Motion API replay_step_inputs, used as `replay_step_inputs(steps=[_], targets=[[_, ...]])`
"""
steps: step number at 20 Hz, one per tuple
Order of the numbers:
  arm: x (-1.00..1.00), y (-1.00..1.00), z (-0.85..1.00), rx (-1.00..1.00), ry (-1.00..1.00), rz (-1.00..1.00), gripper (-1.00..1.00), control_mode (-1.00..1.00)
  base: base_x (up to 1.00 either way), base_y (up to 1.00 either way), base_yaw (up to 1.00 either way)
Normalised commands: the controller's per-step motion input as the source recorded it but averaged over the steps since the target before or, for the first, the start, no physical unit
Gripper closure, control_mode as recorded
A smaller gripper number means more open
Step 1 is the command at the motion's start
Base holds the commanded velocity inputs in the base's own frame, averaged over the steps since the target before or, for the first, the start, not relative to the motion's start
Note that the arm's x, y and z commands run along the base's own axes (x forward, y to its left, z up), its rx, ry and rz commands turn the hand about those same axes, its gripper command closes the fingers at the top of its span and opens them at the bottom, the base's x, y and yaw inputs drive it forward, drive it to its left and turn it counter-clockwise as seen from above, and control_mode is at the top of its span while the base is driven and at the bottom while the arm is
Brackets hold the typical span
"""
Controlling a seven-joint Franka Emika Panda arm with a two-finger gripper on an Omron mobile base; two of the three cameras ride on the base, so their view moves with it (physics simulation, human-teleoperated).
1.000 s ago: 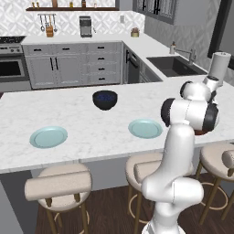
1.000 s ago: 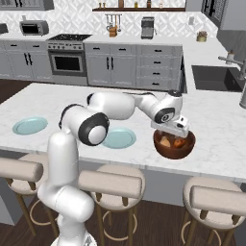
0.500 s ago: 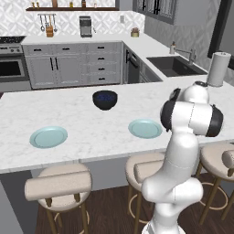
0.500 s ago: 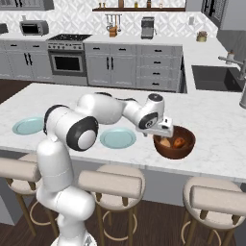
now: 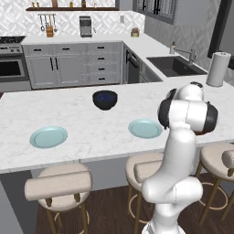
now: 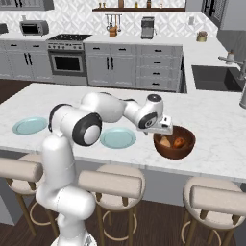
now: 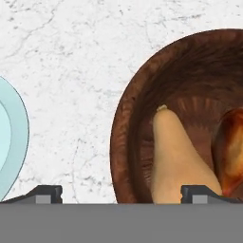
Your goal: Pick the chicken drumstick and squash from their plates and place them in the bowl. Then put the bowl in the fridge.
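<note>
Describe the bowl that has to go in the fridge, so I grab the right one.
On the white marble island counter, look toward the stool-side edge, right of the nearer teal plate. The bowl there is reddish-brown and wood-grained, holding the squash and the chicken drumstick. The other bowl is smaller and dark navy.

Grainy dark wooden bowl (image 7: 142, 95), matt tan squash (image 7: 178, 161), glossy drumstick (image 7: 230, 156), veined white marble counter (image 7: 71, 71).

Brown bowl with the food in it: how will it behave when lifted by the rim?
The bowl looks rigid and wooden, so it probably won't flex. Gripped on one side of its thick rim it may tilt. The squash and drumstick lie loose inside and would likely slide or roll toward the low side.
</note>
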Motion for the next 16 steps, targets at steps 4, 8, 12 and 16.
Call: replay_step_inputs(steps=[4,8,12,16], targets=[[0.29,-0.03,-0.26,0.00,0.02,0.01,-1.00,-1.00,0.00,0.00,0.00],[0.03,-0.04,-0.49,0.00,0.00,0.00,-1.00,-1.00,0.00,0.00,0.00],[0.00,0.00,-0.49,0.00,0.00,0.00,-1.00,-1.00,0.00,0.00,0.00],[0.00,0.00,-0.37,0.00,0.00,0.00,-1.00,-1.00,0.00,0.00,0.00]])
